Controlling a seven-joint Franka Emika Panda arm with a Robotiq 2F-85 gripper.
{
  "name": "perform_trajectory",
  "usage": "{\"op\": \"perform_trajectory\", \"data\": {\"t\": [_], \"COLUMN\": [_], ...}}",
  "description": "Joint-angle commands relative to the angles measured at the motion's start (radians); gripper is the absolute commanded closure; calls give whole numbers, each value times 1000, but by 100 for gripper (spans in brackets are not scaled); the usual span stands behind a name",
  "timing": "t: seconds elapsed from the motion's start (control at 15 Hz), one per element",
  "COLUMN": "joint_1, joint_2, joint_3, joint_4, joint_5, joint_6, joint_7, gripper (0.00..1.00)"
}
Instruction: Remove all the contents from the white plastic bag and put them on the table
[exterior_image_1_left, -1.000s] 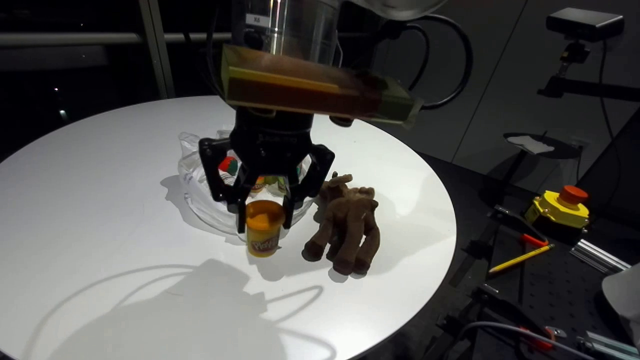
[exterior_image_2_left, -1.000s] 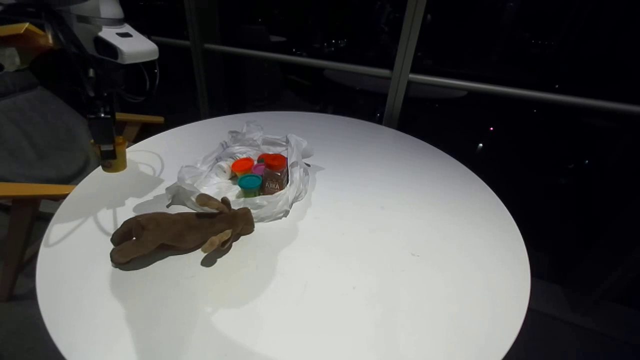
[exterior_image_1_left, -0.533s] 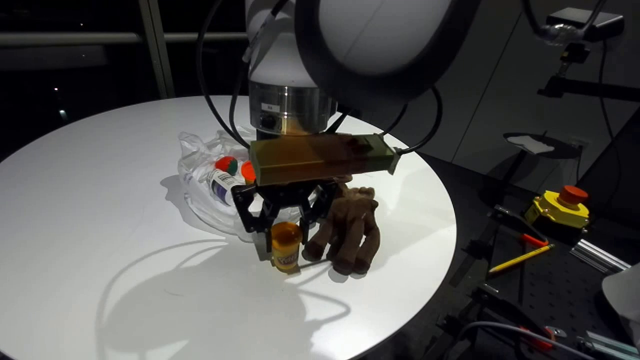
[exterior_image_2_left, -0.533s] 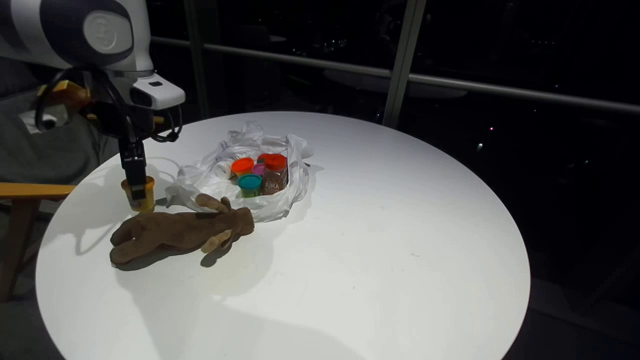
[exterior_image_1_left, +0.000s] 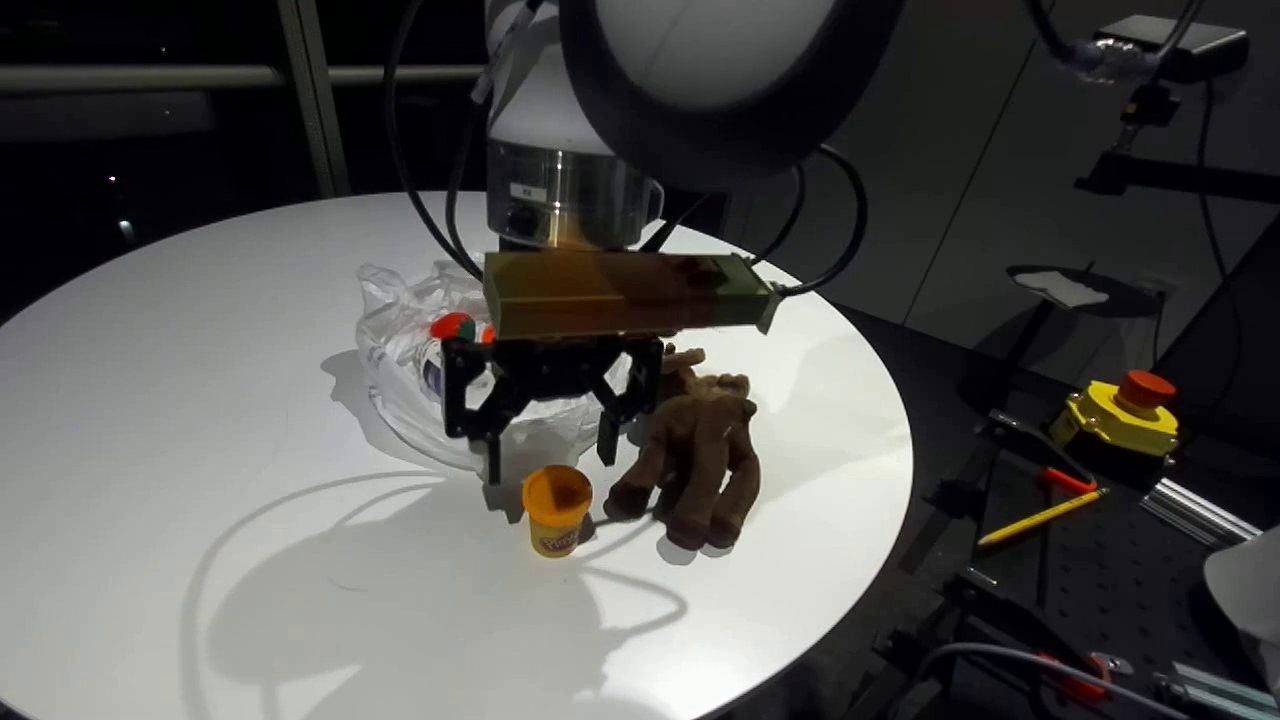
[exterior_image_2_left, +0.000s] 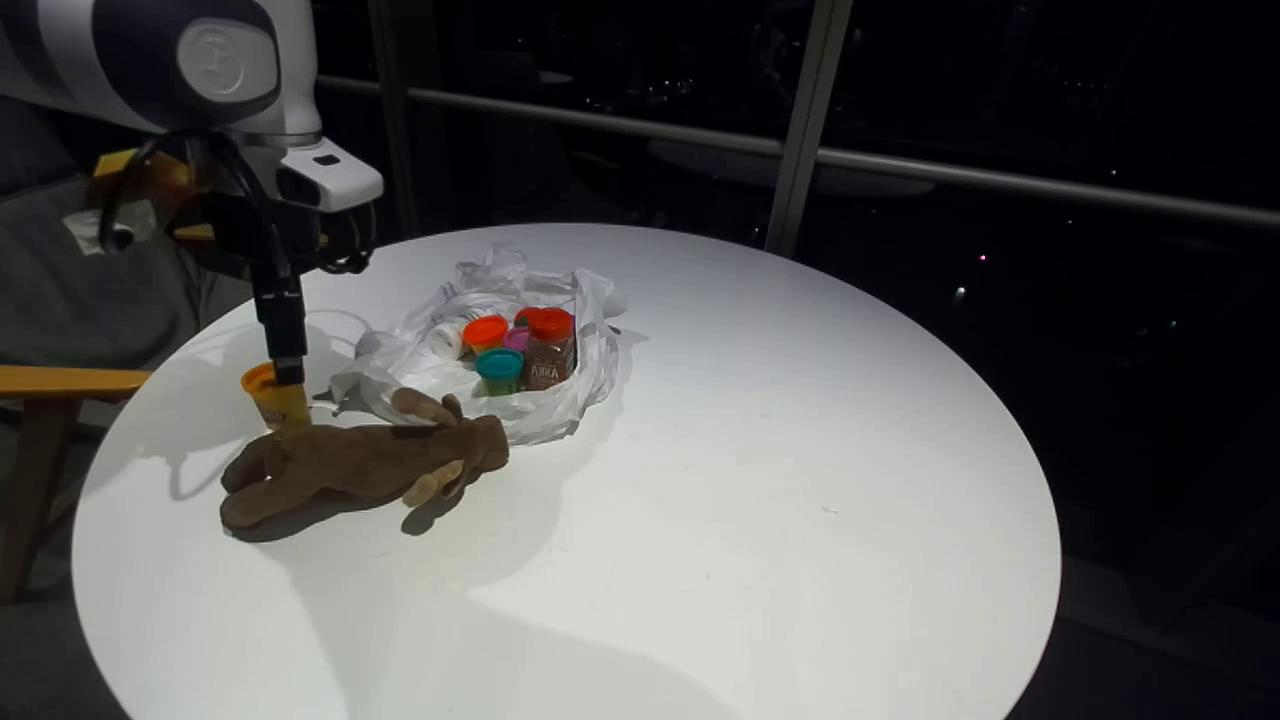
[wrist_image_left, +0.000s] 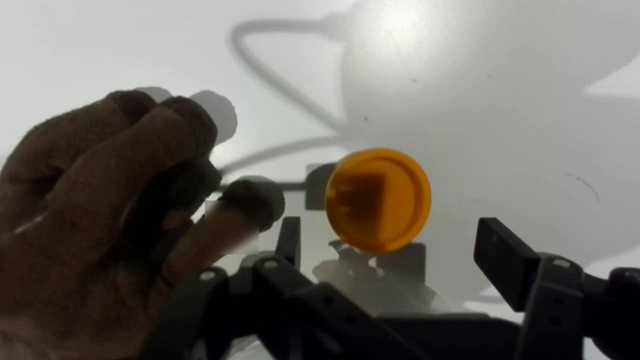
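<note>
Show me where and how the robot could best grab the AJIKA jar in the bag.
Probably by its red lid, coming down from above: the jar stands upright, lid uppermost, while a teal-lidded tub beside it and the bag around it crowd the sides.

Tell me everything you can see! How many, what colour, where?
Table: 1, white, in the middle.
Bag: 1, white, on the table.
Toy: 1, brown, beside the bag.
Loose tub: 1, yellow and orange, beside the toy.
Other tubs: 3 showing, orange-, teal- and purple-topped, in the bag.
Jar: 1, brown and red, in the bag.
Bottle: 1, white, in the bag.
Mystery thing: 1, red-green, in the bag.
Pencil: 1, yellow, off the table.
Button: 1, red, near the pencil.
Camera: 1, grey, beyond the table.
Chair: 1, grey, beside the table.
Other bits: can't count, red and dark, off the table.
Robot arm: 1, white and black, above the table.
Gripper: 1, black, open, near the loose tub.
</note>
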Motion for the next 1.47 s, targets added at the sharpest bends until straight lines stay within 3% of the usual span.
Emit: {"op": "perform_trajectory", "data": {"t": [0.0,0.27,0.8,1.4], "joint_1": [-43,-97,-165,-88], "joint_2": [-110,-98,54,205], "joint_3": [-19,-46,-42,-142], "joint_4": [-18,56,194,327], "joint_5": [52,90,212,126], "joint_6": [-3,1,26,20], "joint_7": [-2,10,-1,122], "gripper": [0,0,0,0]}}
